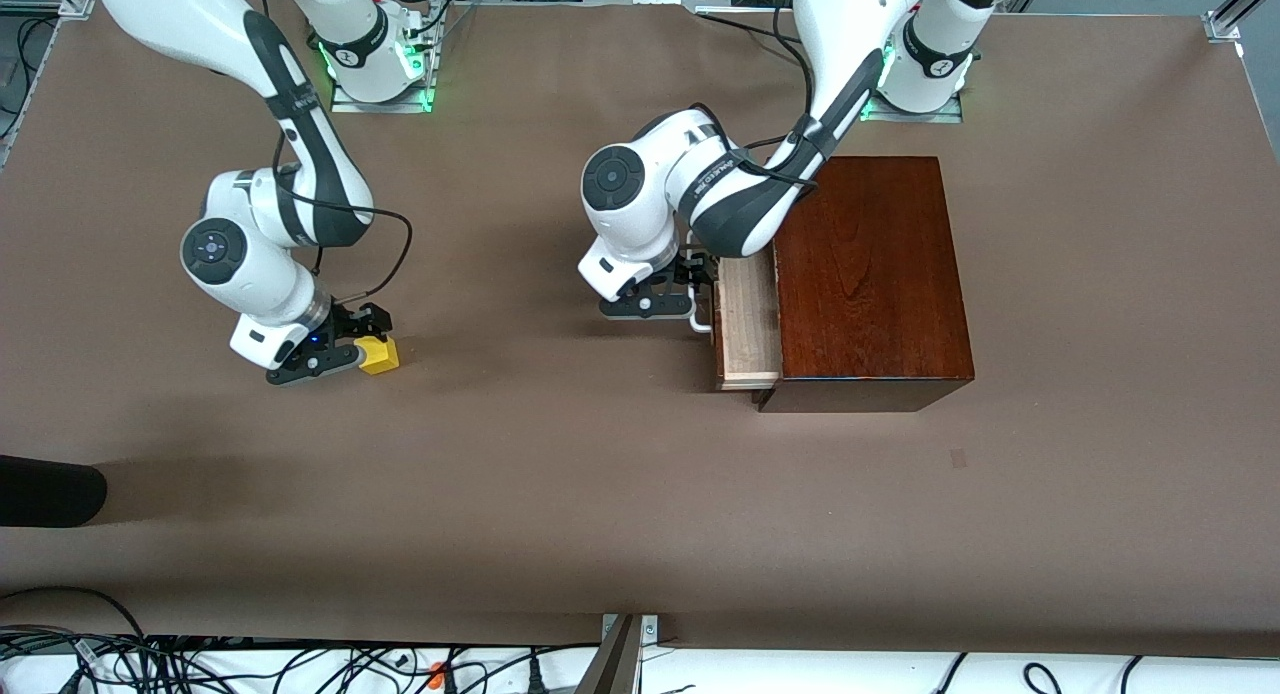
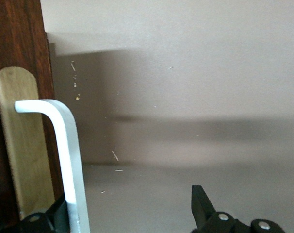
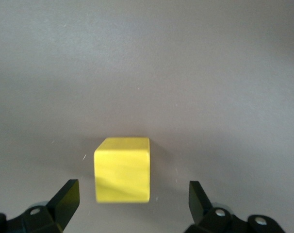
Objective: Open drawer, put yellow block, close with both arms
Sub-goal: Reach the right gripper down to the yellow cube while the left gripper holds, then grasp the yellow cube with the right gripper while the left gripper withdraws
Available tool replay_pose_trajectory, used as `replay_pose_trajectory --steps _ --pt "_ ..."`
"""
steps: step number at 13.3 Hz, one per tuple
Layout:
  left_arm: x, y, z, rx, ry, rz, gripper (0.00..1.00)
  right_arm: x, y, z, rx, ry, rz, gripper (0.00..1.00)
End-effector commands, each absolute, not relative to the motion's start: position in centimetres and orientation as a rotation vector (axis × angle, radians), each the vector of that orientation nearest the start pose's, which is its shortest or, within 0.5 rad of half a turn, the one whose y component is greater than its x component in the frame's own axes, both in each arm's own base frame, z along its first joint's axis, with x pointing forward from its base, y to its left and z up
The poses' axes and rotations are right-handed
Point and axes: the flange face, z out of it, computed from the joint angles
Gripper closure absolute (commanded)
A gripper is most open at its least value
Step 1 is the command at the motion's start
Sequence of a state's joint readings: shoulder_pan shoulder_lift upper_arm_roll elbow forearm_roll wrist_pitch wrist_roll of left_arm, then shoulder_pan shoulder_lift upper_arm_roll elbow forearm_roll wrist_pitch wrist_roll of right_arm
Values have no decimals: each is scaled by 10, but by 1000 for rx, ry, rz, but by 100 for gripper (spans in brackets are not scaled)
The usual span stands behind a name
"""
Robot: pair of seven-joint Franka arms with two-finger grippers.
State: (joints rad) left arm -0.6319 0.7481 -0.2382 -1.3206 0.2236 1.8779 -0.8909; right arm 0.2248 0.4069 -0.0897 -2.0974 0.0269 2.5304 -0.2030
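The yellow block (image 1: 379, 354) rests on the table at the right arm's end. My right gripper (image 1: 350, 351) is low at the block and open. In the right wrist view the block (image 3: 122, 170) sits between the two fingertips (image 3: 69, 194), with a gap on each side. The drawer (image 1: 750, 319) stands partly pulled out of the mahogany box (image 1: 870, 274), showing its pale tray. My left gripper (image 1: 692, 292) is open at the white handle (image 1: 701, 321). In the left wrist view the handle (image 2: 69, 160) lies inside the open jaws, close to one finger (image 2: 52, 216).
Brown table surface (image 1: 600, 494) spreads around the box and block. The arm bases with green lights (image 1: 375, 69) stand along the table's edge farthest from the front camera. A black object (image 1: 50, 489) pokes in at the right arm's end, and cables (image 1: 200, 664) lie off the nearest edge.
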Motion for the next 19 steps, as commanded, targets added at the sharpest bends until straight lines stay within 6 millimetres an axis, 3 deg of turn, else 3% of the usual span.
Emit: replay_pose_trajectory --steps 1,5,7,10,11,13,15,17,19 --pt "510 -536 297 -3026 49 73 0 580 81 203 -3121 -528 -70 0" --pt "509 -529 299 -2985 40 111 0 576 87 200 -3118 -511 -55 2" --pt "507 -521 308 -2913 56 105 0 576 87 200 -3118 -511 -55 17" --pt "503 -514 322 -2857 64 110 0 576 88 200 -3117 -513 -55 57" --pt "502 -511 338 -2854 58 102 0 576 88 200 -3117 -513 -53 71" --pt "503 -497 397 -2876 28 53 0 579 88 204 -3115 -529 -64 95" --pt "515 -469 442 -2889 21 36 0 582 104 211 -3097 -564 -88 97" --pt "521 -436 475 -2898 48 116 0 586 115 221 -3084 -603 -104 100" --pt "538 -384 516 -2952 22 180 0 597 140 247 -3054 -656 -127 100"
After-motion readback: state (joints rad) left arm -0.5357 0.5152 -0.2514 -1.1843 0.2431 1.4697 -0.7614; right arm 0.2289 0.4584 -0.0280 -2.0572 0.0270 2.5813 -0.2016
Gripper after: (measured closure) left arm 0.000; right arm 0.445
